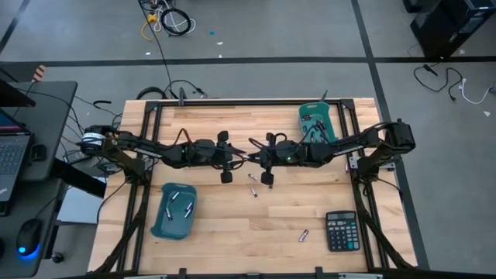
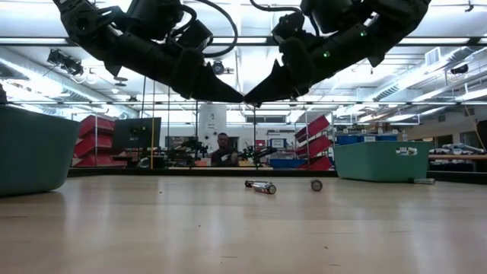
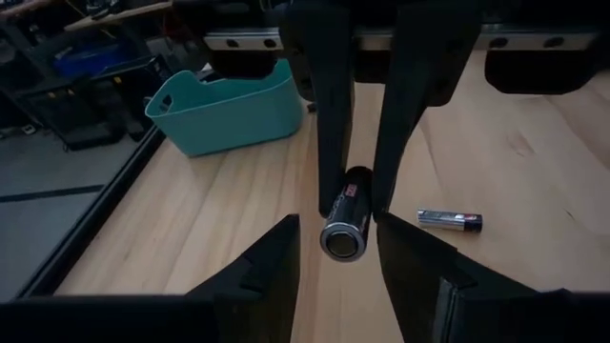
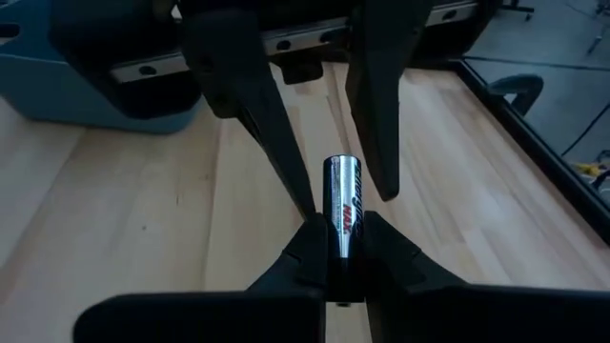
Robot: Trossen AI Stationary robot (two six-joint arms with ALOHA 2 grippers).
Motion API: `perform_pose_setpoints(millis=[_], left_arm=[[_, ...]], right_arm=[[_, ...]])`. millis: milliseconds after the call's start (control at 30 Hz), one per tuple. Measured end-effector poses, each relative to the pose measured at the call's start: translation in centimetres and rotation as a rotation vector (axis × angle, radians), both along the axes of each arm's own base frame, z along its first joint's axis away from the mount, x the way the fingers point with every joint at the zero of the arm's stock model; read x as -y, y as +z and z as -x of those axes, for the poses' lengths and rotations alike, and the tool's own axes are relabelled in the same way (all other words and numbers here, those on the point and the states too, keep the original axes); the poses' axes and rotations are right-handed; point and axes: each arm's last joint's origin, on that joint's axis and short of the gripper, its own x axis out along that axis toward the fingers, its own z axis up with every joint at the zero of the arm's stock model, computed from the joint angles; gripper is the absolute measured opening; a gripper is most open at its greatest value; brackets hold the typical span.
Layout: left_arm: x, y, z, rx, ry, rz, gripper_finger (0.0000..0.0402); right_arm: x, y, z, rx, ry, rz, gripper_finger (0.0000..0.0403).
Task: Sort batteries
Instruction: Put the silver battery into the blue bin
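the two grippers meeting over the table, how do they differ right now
The right gripper has its jaws clamped on a silver battery; the left gripper has jaws spread either side of that battery's far end, not pinching it. They come in from opposite sides. Both hang above the table, tip to tip.

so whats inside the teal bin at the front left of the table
The teal bin holds a few small batteries in the high view. Its wall hides the contents in the low view.
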Motion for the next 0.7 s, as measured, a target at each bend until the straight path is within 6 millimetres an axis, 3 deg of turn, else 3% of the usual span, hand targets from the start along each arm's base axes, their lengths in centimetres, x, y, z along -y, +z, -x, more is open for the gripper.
perform_pose_setpoints(millis=[433, 700], left_arm=[[0.07, 0.14, -0.05, 0.015, -0.029, -0.002, 0.0140], [0.09, 0.15, -0.05, 0.018, -0.036, 0.000, 0.0072]], right_arm=[[-0.03, 0.04, -0.02, 0.003, 0.007, 0.013, 0.0028], [-0.03, 0.01, -0.01, -0.002, 0.011, 0.016, 0.0028]])
